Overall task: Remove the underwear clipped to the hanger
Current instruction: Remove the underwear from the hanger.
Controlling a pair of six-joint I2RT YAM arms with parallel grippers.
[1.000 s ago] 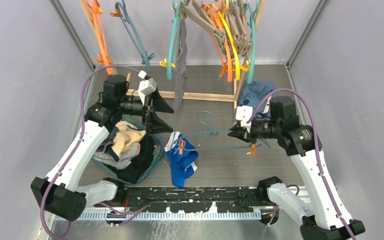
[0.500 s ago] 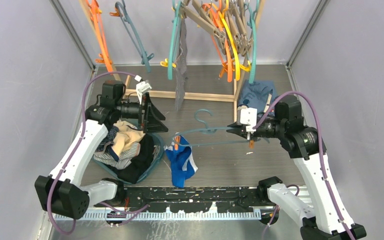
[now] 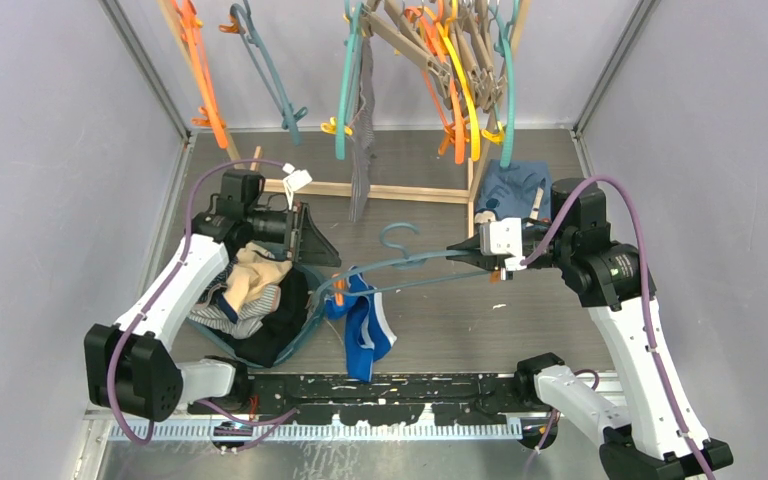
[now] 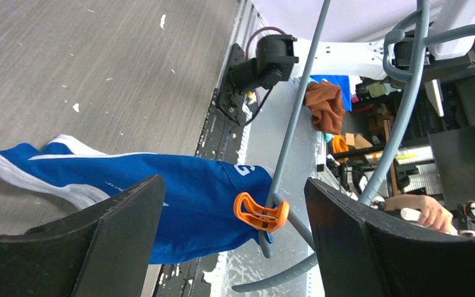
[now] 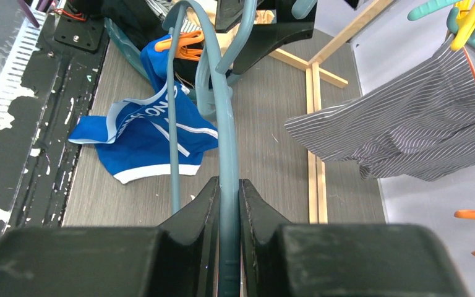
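Underwear (image 3: 362, 325), bright blue w/ white trim and white lettering on the band, sits near the ctr of the worktop (image 3: 460, 320), toward its near edge. One end is caught in an orange clip (image 4: 261, 213) on a grey-teal hanger (image 5: 222, 111); the other end lies crumpled on the worktop.

Right claw (image 5: 229, 180) is pressed together on the hanger's bar, pinching it toward the right end, w/ the hanger reaching left across the worktop's middle.

Left claw (image 4: 234, 180) is spread wide and grips nothing. It hangs close to the clip, and its wrist view shows clip and blue cloth btwn its fingers.

Heap of other garments (image 3: 245, 290) lies by the left edge. Striped garment (image 5: 408, 124) hangs at the far edge.
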